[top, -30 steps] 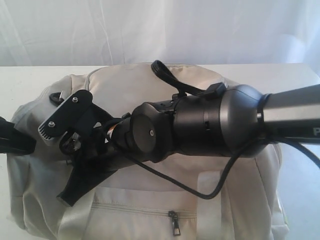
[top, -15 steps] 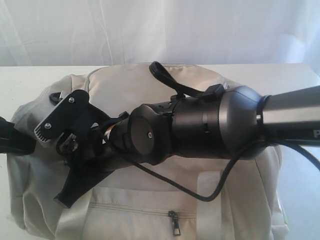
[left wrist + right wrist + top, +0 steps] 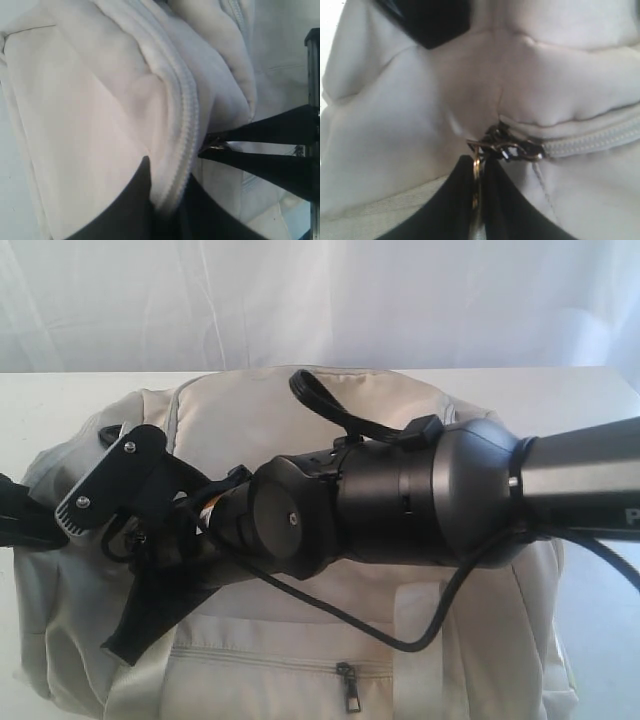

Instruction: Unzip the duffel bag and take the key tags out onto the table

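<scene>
Lying: the duffel bag (image 3: 300, 440) rests on the white worktop (image 3: 60, 390), its long axis running left to right across the exterior view, one end toward the left edge and the other toward the right
Bag top: the rounded upper panel faces up, with a grey zipper line curving near its left shoulder
Bag front: a side pocket faces the camera, its small dark zipper pull (image 3: 349, 685) hanging down near the lower edge of the exterior view
Main zipper: in the right wrist view the zipper (image 3: 590, 142) is zipped along the stretch that shows, ending at a slider with a metal ring pull (image 3: 477, 175)
Right gripper: the right gripper (image 3: 479, 210) is clenched on the metal ring pull, the ring's wire pinched between the two dark fingers; in the exterior view this arm reaches from the right across the bag toward its left end
Left gripper: the left gripper (image 3: 167, 210) is clenched on a fold of the bag's cream fabric beside the zipper teeth, at the bag's left end
Cable: a black cable loop (image 3: 315, 390) stands up over the top of the bag on the right arm
Key tags: not visible in any view
Backdrop: a white curtain (image 3: 320, 300) hangs behind the worktop
</scene>
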Motion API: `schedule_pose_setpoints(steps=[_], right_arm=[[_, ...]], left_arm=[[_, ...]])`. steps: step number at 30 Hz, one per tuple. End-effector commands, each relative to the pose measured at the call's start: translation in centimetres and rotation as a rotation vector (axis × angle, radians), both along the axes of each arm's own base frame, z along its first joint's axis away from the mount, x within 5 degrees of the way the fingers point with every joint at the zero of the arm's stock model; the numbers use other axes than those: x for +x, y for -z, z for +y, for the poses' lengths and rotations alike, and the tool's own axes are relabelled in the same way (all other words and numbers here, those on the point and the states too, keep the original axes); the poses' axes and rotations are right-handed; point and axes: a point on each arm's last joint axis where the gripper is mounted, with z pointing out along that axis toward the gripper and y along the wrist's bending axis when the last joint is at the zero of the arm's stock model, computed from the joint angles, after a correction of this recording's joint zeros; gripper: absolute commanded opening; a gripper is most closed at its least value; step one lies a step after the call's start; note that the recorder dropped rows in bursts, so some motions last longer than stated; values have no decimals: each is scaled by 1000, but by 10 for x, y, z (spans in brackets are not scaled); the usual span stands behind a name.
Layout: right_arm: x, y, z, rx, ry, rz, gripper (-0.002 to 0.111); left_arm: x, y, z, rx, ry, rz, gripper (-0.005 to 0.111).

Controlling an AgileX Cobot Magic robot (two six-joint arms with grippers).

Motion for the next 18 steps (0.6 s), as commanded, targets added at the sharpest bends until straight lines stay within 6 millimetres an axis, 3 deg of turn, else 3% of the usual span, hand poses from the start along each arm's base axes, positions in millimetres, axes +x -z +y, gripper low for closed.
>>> schedule_pose_setpoints(steps=[1, 9, 18], right_arm=[[-1, -12, 0, 25, -4, -31, 2], [-9, -34, -7, 45, -24, -34, 0], [-12, -37, -8, 47, -23, -7, 0]], left_arm=[[-3, -5, -3, -43, 1, -9, 0], [-3, -5, -3, -43, 1, -9, 0], [-3, -5, -3, -44, 2, -8, 0]])
